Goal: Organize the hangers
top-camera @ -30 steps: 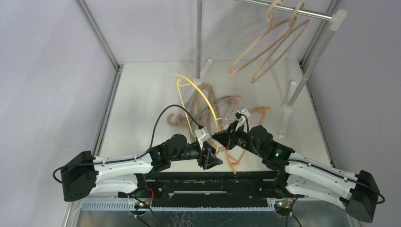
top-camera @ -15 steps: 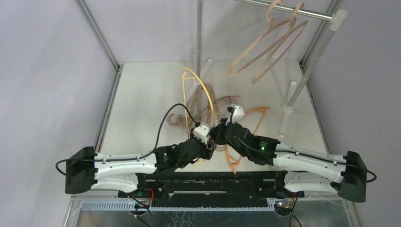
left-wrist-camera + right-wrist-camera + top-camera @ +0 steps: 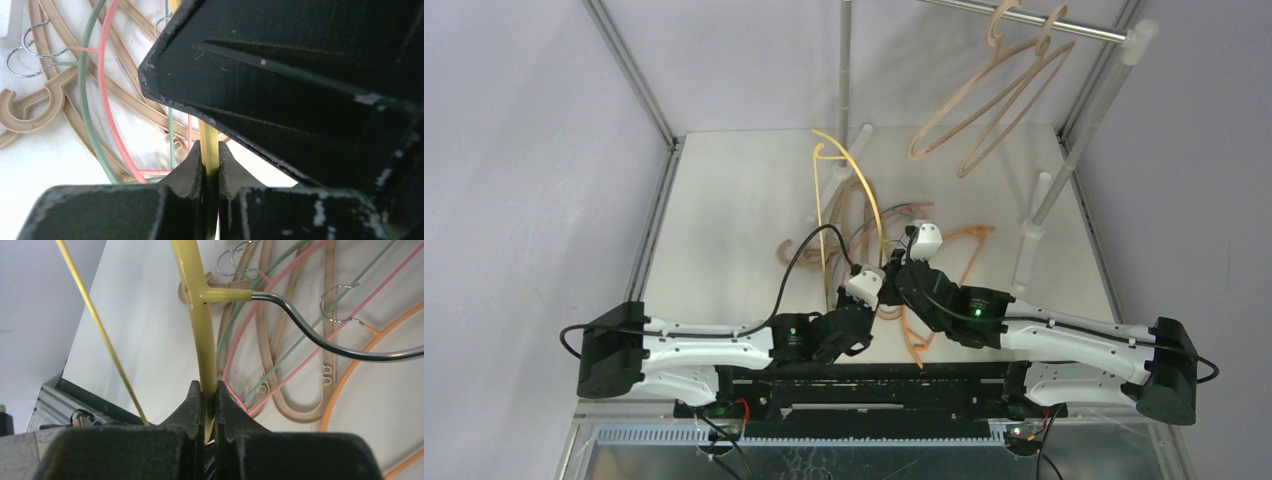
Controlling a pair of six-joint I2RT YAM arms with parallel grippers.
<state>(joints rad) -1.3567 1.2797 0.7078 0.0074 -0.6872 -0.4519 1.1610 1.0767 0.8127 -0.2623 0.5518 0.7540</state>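
Two end effectors hold one yellow hanger (image 3: 870,197). It stands lifted and roughly upright over the middle of the worktop (image 3: 724,210), with its arc rising toward the back. The left end effector (image 3: 210,156) is clamped on the thin yellow rod, a finger pressed to each side. The right end effector (image 3: 206,390) is clamped on the same rod, just below the stub that carries the grey metal hook (image 3: 320,337). From above, the two grips sit almost touching at the hanger's near, low end.

Under and behind it, a pile (image 3: 894,215) of hangers lies tangled flat on the worktop: two beige ones (image 3: 56,89), a pink one (image 3: 100,80) and a green one (image 3: 81,95). An orange hanger (image 3: 345,370) sprawls on the pile's right side and reaches toward the near edge.

A pole (image 3: 844,70) rises just behind the yellow hanger's top. The white posts (image 3: 1036,215) stand near the orange hanger, on the right. Up at the back right, a rail (image 3: 1034,22) carries a hung pair (image 3: 984,110) of beige hangers, well apart from both grips. On the left, a wide stretch of white surface separates the pile from the worktop's left edge.
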